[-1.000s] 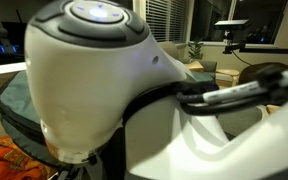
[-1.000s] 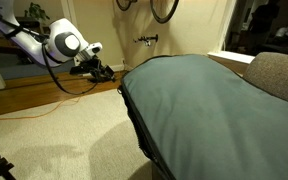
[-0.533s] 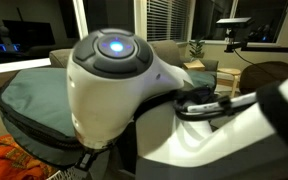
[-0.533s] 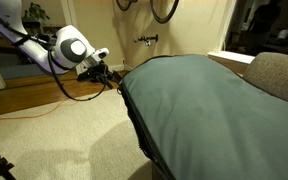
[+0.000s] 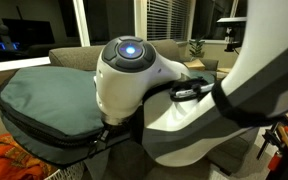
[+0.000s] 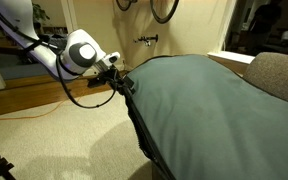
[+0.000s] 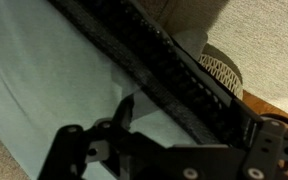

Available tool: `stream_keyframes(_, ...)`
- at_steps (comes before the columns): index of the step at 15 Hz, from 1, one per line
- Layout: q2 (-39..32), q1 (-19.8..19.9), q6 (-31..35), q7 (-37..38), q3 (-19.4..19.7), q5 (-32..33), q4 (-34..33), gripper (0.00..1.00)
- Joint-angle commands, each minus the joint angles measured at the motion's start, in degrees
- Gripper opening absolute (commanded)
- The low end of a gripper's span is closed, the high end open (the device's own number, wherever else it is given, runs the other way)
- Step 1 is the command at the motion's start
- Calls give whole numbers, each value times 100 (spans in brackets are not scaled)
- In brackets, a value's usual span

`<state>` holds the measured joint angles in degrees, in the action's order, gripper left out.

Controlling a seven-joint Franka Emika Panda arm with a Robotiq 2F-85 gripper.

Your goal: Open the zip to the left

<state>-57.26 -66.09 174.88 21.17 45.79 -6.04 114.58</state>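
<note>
Robot gripper hangs at the rounded corner of a large teal-grey padded bag, its jaws standing apart and clamped on nothing. The zip, a near-black line, runs round the bag's rim from that corner down the edge nearest the carpet. In the wrist view the zip crosses as a dark diagonal band just above one dark finger, teal fabric on the finger's side of it. Its pull cannot be made out. A grey sofa meets the bag's far edge; an orange cloth lies below its side.
</note>
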Motion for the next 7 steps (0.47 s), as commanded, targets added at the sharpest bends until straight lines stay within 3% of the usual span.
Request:
stream_keyframes(1, 39, 112, 196, 46, 85, -14, 249, 100)
stream_keyframes(7, 10, 103, 64, 4, -9, 19, 24, 100)
